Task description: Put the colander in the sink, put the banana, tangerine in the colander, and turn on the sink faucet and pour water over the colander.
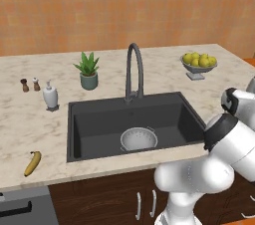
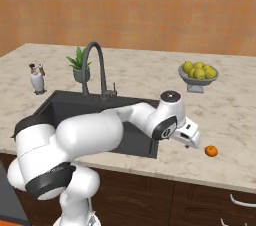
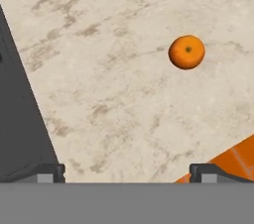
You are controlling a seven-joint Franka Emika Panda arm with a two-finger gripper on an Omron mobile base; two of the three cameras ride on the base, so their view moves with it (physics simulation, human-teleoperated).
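1. Colander [image 1: 139, 138]: you will find it standing upright on the floor of the sink [image 1: 94, 124], near the front wall and about mid-width. Silver, perforated; nothing shows inside it.

2. Sink faucet [image 1: 133, 69]: dark gooseneck on the far rim of the sink, spout arching toward the basin. You see no water running.

3. Banana [image 1: 33, 163]: lies flat on the worktop [image 1: 35, 119], left of the sink and close to the near edge, well apart from the colander.

4. Tangerine [image 2: 211, 151]: sits on the worktop right of the sink, near the front edge. In the hand view you have it at [image 3: 186, 52], in the upper right, ahead of the jaws and off toward the right fingertip's side, not between the tips and touching neither.

5. Gripper [image 3: 127, 172]: hovers above the worktop just right of the sink's right rim, with the tangerine just beyond it to the right. Your jaws stand spread wide and carry nothing; the two dark fingertips [image 3: 49, 172] show far apart at the bottom of the hand view.

6. Other stock on the worktop: a grey footed bowl of yellow-green fruit [image 1: 198, 63] at far right; a potted plant [image 1: 88, 71] left of the faucet; a white dispenser bottle [image 1: 50, 95] and two small brown shakers [image 1: 30, 85] further left.
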